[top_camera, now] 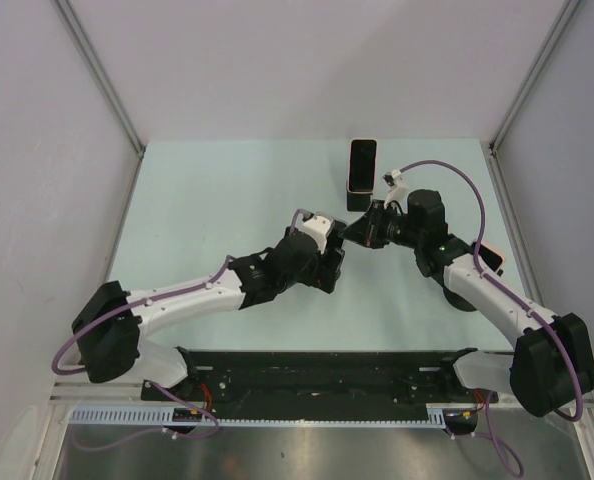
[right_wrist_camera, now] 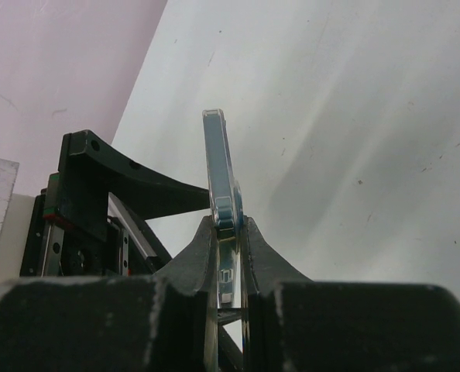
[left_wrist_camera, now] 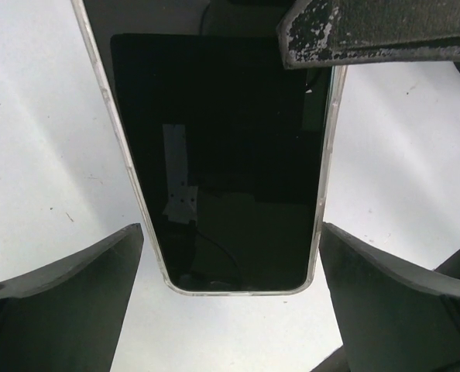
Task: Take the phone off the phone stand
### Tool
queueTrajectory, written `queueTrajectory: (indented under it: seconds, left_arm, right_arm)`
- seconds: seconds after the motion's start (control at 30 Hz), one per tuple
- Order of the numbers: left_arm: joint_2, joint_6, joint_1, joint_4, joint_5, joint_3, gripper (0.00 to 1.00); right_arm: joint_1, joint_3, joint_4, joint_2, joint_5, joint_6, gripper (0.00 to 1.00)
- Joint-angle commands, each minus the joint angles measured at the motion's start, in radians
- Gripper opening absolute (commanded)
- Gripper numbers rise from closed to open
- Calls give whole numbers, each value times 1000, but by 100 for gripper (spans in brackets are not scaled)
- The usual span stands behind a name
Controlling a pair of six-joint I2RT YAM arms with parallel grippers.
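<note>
The phone, with a dark screen and a clear case, is held off the table between my two grippers. It shows edge-on in the right wrist view and only as a dark sliver in the top view. My right gripper is shut on one end of it, also in the top view. One of its fingers covers the phone's far corner. My left gripper is open, its fingers apart on either side of the phone's near end, not touching. The black phone stand stands upright behind, with another phone on it.
Pale walls with metal corner posts close in the light green table on three sides. A black rail runs along the near edge. A small dark object lies by the right wall behind the right arm.
</note>
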Motion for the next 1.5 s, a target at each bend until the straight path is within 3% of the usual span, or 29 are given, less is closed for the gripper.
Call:
queueTrajectory:
  seconds: [0.0,0.1,0.3,0.4,0.43,0.5,0.53,0.6,0.63,0.73,0.77,1.13,1.47]
  left_arm:
    - [16,-33,-13,0,-13,50,99]
    - [23,-39,-15,-2,-12,53,96]
    - [25,-38,-18,-3,-24,53,78]
    - [26,-27,-18,-9,-25,55,64]
    - [26,-22,-18,-12,-24,56,52]
    - [29,-13,-16,-22,-22,58,39]
    - [29,-10,-10,-28,-22,61,28]
    - [26,-6,1,-48,-13,68,15]
    - [22,-1,16,-55,-9,76,12]
    - [8,16,62,-91,2,96,6]
    - [6,27,77,-101,11,101,5]
    - [40,178,408,-238,13,232,0]
    - [258,271,728,-243,74,418,0]
  right_arm:
    - [8,3,100,-14,-25,27,0]
    - [6,2,99,-17,-22,26,0]
    - [6,-3,91,-21,-10,21,0]
    - [6,-8,89,-21,3,20,0]
    - [8,-8,89,-29,6,18,2]
    - [6,-12,85,-35,10,10,16]
    - [5,-12,76,-50,16,6,35]
    - [0,-12,59,-72,29,-9,54]
    - [-3,-12,41,-96,41,-14,73]
    - [-30,-12,-2,-142,62,-31,95]
    - [-41,-12,-15,-182,66,-37,98]
    - [-261,-3,-266,-489,124,-140,100]
    - [-206,5,-383,-629,346,-237,100]
